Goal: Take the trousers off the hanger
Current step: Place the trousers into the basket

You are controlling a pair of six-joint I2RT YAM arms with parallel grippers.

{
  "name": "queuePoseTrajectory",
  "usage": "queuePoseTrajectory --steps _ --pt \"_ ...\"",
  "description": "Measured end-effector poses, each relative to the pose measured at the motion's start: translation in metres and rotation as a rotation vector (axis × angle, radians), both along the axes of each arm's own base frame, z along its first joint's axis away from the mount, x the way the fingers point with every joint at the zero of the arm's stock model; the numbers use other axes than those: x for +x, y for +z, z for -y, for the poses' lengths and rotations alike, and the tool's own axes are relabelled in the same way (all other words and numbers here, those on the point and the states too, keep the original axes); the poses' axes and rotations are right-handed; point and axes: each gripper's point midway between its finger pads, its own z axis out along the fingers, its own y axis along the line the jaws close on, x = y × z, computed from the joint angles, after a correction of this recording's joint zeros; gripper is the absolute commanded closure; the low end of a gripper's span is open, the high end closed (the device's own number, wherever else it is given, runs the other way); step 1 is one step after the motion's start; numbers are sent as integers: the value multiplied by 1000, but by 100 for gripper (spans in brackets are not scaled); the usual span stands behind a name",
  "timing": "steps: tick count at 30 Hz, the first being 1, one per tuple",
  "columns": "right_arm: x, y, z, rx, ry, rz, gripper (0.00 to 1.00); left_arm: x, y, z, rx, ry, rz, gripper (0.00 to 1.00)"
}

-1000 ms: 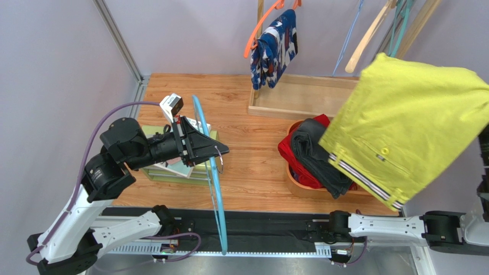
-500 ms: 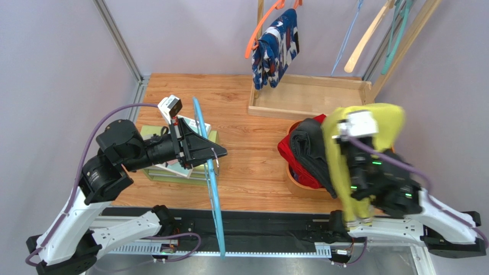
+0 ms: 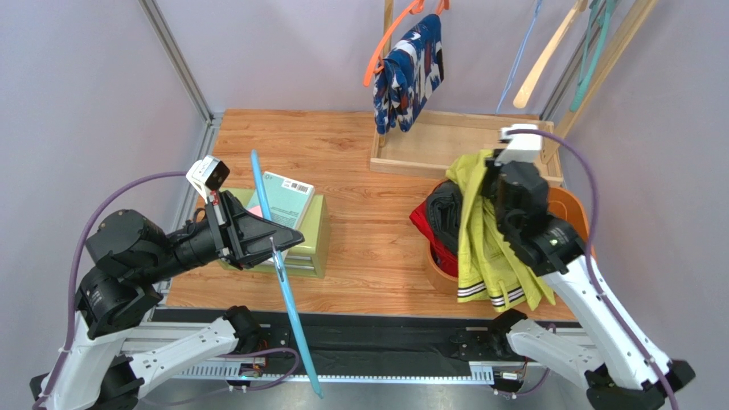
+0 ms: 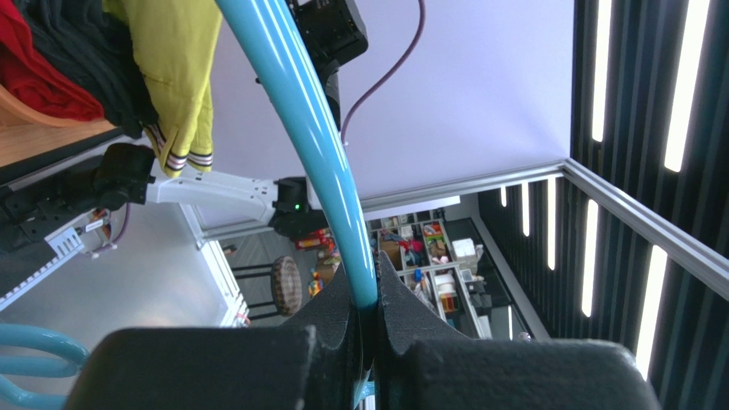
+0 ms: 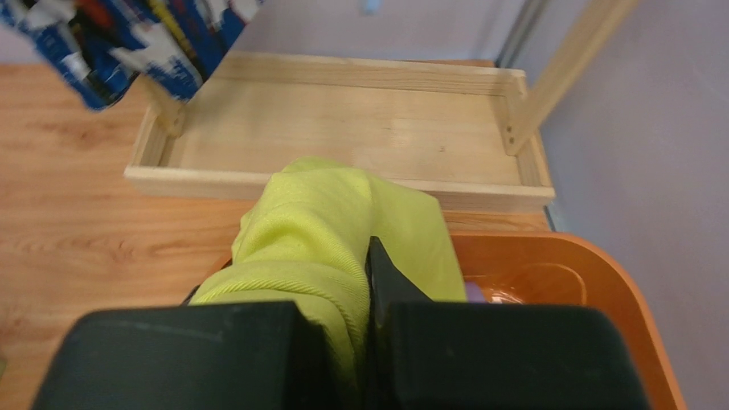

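A: Left gripper (image 3: pixel 291 240)?

B: Jaws pinched hard together on the blue hanger (image 3: pixel 285 290); in the wrist view the fingertips (image 4: pixel 389 295) met on its curved bar with no gap showing; the hanger was held aloft and slanted, one end over the green box (image 3: pixel 310 235), the other out past the near edge of the table (image 3: pixel 359 171).

A: Right gripper (image 3: pixel 488 175)?

B: Also closed to almost nothing, on a fold of the yellow-green trousers (image 3: pixel 481 248); the wrist view showed the cloth (image 5: pixel 342 213) bunched between the fingers and spilling over the left one.

A: Where did those trousers lie?

B: Off any hanger; hanging from the right gripper and draped down over the orange tub (image 3: pixel 571 212) at the right side of the table; striped cuffs (image 3: pixel 492 295) lowest, at the table's near edge.

A: Other garments?

B: Red trousers (image 3: pixel 423 224) and black trousers (image 3: pixel 445 218) heaped in the same tub, just left of the yellow-green cloth and touching it; navy patterned trousers (image 3: pixel 411 73) hung over an orange hanger (image 3: pixel 385 47) at the back, above the left end of the wooden tray (image 3: pixel 445 152).

A: Anything on the box?

B: A pale book (image 3: pixel 287 190) lay flat on top; the left gripper hovered just in front of it.
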Motion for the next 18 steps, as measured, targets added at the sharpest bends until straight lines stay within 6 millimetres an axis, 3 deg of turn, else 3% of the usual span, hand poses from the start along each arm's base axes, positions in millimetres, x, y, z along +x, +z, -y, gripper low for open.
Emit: queuePoseTrajectory --steps 4,9,11,14,17,18 --pt "-11 15 63 66 -171 28 100 0 1 -2 -5 5 1 100" --pt "-20 28 113 59 -313 22 100 7 -4 7 19 1 -19 100" --pt "-21 25 116 61 -315 2 100 10 -7 12 30 -1 -29 100" --pt "-23 8 105 104 -265 -62 98 14 -10 16 41 0 -39 100" --pt "-26 -23 81 197 -179 -162 84 14 -10 17 41 -2 -39 100" --pt "-28 -34 73 227 -154 -209 74 14 -9 17 38 -4 -37 100"
